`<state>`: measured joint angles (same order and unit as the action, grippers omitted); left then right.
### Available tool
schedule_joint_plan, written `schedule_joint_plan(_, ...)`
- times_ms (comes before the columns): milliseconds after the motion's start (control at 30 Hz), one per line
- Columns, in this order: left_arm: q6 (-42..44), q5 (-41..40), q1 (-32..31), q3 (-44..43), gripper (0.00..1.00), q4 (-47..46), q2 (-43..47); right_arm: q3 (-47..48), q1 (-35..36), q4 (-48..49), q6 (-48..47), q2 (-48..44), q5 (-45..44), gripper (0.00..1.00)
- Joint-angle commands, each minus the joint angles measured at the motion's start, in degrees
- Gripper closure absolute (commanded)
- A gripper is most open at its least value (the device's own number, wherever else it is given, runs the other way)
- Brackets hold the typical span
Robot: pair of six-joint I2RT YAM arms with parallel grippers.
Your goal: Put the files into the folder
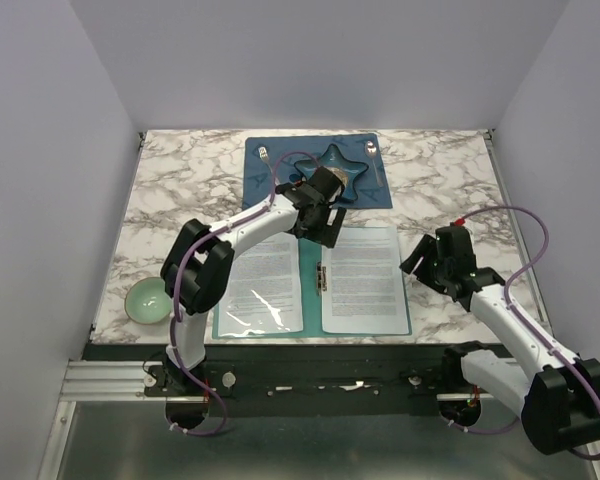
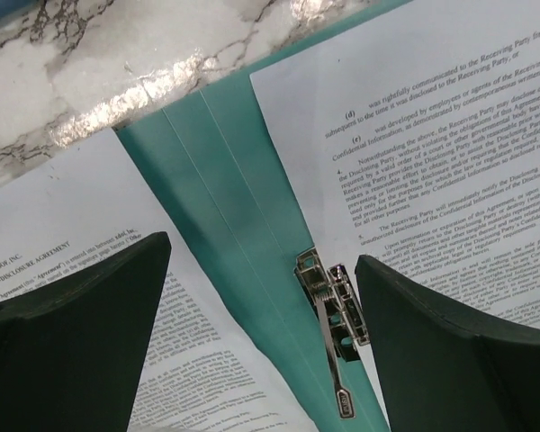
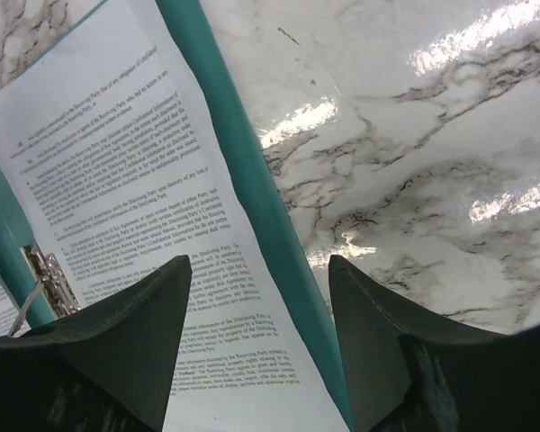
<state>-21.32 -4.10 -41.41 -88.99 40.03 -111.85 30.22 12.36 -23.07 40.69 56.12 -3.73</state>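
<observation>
The teal folder lies open near the table's front edge. A printed sheet lies on each half: a left file and a right file. The silver clip sits on the spine. My left gripper hovers open and empty over the folder's far end; its view shows the clip, spine and both sheets. My right gripper is open and empty over the folder's right edge, above the right file.
A dark blue placemat with a star dish and spoon lies at the back, just beyond the left gripper. A pale green bowl stands at the front left. Marble tabletop lies right of the folder.
</observation>
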Motion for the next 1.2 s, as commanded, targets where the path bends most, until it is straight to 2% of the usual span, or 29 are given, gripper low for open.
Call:
schedule_joint_plan(0, -1.09, 0.31, 0.01, -2.76, 0.01, 0.4, -4.15, -2.17, 0.21, -2.77, 3.34, -0.66, 1.87, 0.28)
schedule_joint_plan(200, 0.14, 3.21, 0.19, -4.0, 0.01, 1.01, -7.15, -5.96, 0.91, -2.86, 4.58, -1.71, 7.05, 0.25)
schedule_joint_plan(633, 1.1, 7.7, 0.8, -6.28, 0.01, -0.22, -11.1, -9.39, 4.6, -4.96, 5.8, -0.48, 11.54, 0.24)
schedule_joint_plan(1167, 8.84, 9.55, 1.24, -8.66, 0.01, 0.05, -15.15, -11.14, 15.23, -4.97, 15.82, -0.66, 10.06, 0.23)
